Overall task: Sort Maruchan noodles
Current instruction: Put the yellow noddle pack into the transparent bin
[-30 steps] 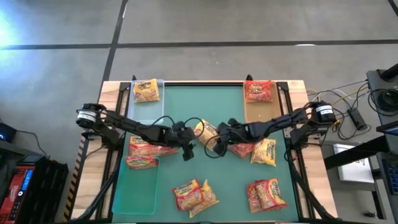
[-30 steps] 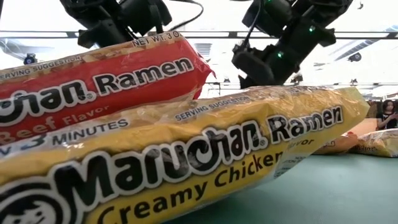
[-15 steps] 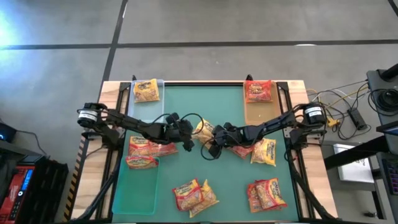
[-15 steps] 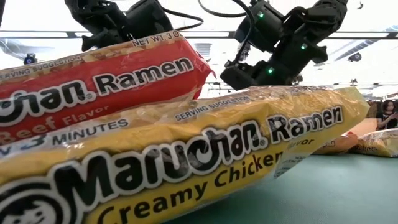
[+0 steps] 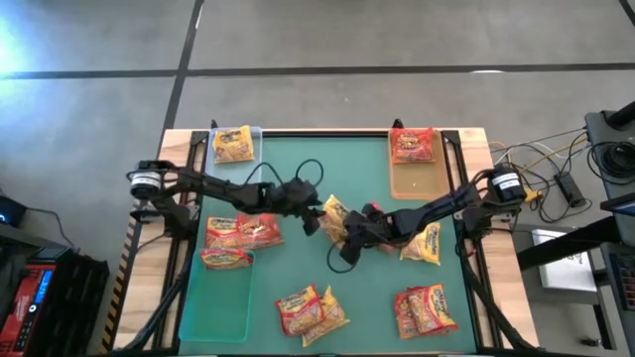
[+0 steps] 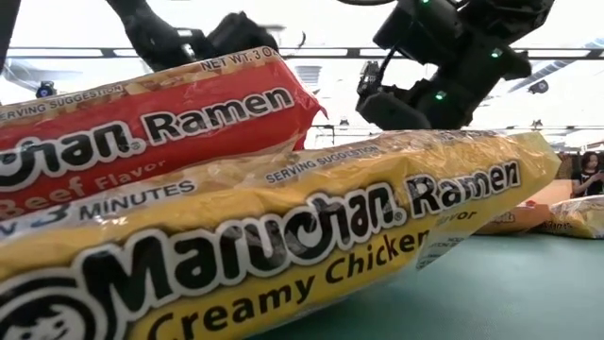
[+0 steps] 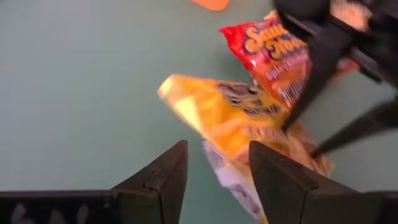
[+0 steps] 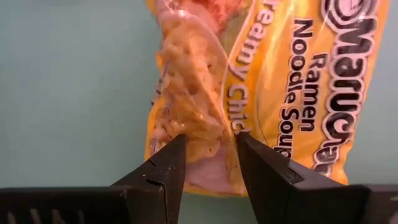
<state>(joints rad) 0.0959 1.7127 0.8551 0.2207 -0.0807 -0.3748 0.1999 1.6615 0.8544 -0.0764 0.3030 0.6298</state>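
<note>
A yellow Maruchan noodles packet (image 5: 333, 214) lies mid-table; in the left wrist view the yellow packet (image 7: 236, 115) is straight ahead. My right gripper (image 5: 347, 236) comes from the table's right and is shut on it (image 8: 208, 146). My left gripper (image 5: 316, 220) stands open just left of the packet, whose pale end reaches between its fingers (image 7: 214, 168) without a visible touch. A red packet (image 5: 385, 238) lies under the right arm. Other red and yellow packets lie scattered (image 5: 238, 234) (image 5: 310, 309) (image 5: 427, 307). My right gripper pinches a crinkled, raised strip of the yellow packet (image 8: 199, 118) between its two fingers, beside the printed face (image 8: 298, 81). The fingers slant down from the table's right. Whether the packet is lifted clear I cannot tell.
A clear tray (image 5: 250, 164) at far left holds a yellow packet; a tan tray (image 5: 417, 178) at far right holds a red one. A green tray (image 5: 213, 297) sits at near left. In the low view a red packet (image 6: 151, 123) on a yellow one (image 6: 283, 236) fills the foreground.
My left gripper has swung toward the table's right and far side, up to the yellow packet, and has rolled a little. My right gripper has sunk slightly and shifted toward the near edge. The yellow packet has shifted slightly with it.
</note>
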